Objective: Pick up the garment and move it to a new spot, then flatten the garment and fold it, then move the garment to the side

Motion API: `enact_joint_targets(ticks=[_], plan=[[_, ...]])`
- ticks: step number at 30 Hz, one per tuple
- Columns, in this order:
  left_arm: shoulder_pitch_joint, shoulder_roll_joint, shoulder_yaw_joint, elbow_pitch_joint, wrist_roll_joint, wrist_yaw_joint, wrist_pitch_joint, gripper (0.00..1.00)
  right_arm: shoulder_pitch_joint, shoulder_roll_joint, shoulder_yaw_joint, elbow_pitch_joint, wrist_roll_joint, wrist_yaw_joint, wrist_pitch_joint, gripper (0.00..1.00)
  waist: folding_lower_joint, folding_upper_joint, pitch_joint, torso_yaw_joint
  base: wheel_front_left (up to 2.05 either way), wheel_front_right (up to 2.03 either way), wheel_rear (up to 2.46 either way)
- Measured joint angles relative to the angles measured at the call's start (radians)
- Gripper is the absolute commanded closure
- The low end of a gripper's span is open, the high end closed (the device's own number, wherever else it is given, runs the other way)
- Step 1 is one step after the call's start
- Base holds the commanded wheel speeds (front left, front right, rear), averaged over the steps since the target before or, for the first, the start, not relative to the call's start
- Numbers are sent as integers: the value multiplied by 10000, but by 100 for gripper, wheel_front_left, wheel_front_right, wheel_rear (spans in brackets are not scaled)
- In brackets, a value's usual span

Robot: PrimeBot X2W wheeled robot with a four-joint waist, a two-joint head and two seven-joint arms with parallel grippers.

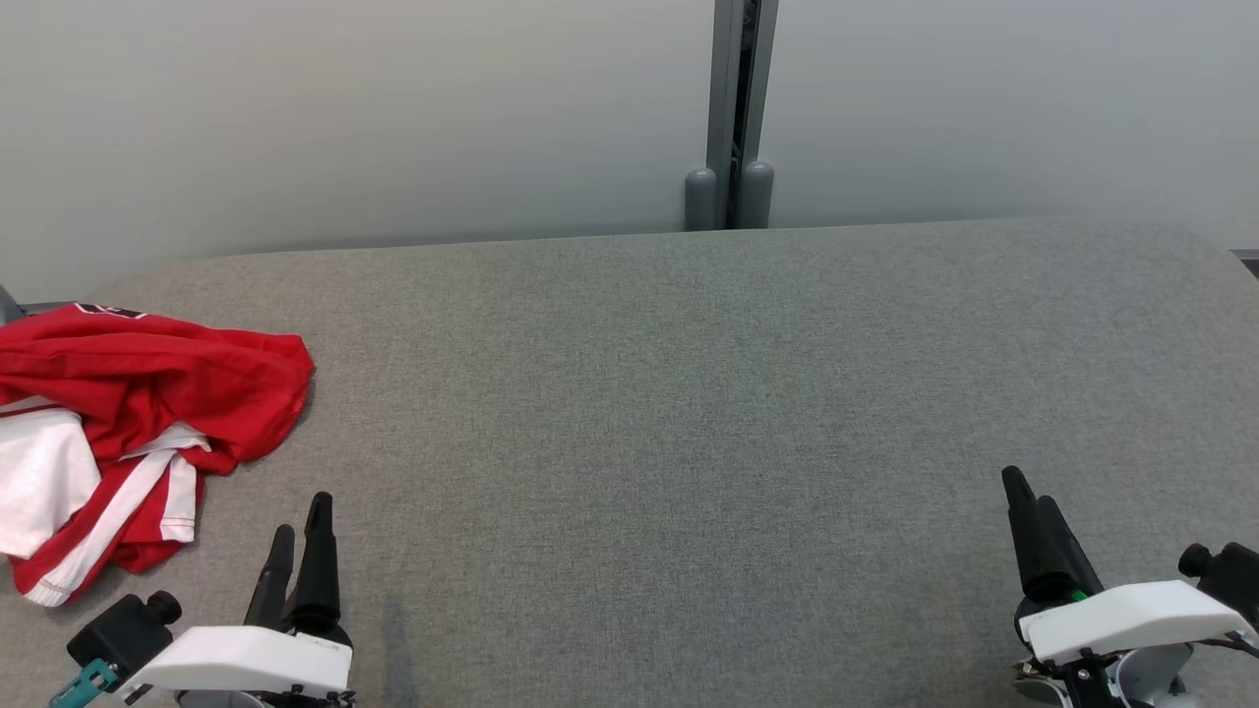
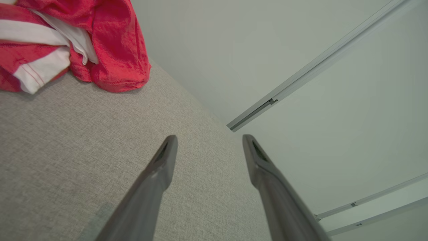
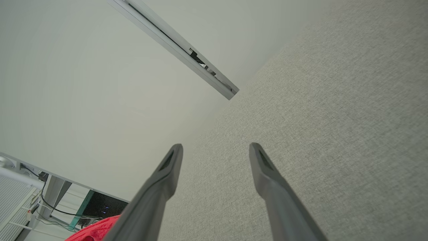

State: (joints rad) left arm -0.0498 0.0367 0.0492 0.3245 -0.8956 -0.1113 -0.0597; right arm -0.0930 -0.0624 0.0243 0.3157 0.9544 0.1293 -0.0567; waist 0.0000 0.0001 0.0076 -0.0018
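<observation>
- so the crumpled red garment with white stripes and a white panel (image 1: 138,413) sits bunched at the far left of the grey woven-fabric tabletop (image 1: 689,413), running out of the head view's left side
- left gripper (image 1: 302,515) hovers just beside it, jaws spread, holding nothing; right gripper (image 1: 1030,489) same deal, spread and empty, well apart from the cloth
- my worry: the layers are heaped, so a pinch probably grabs several folds and it lifts as a wad
- cloth looks thin, slightly shiny, floppy; those tapered dark fingers (image 2: 160,174) could let it slip
- it's near the table edge I reckon, so a sloppy drag could dump it off
</observation>
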Motion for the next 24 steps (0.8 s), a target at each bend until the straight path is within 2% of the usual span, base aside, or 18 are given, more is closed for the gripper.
enact_joint_targets(ticks=[24], plan=[[1, 40, -174, 242, 2953, 155, -692, 0, -54, -40, 230, 148, -2725, 0, -688, 0, 0, 0, 16, -49, 0, 0, 0]])
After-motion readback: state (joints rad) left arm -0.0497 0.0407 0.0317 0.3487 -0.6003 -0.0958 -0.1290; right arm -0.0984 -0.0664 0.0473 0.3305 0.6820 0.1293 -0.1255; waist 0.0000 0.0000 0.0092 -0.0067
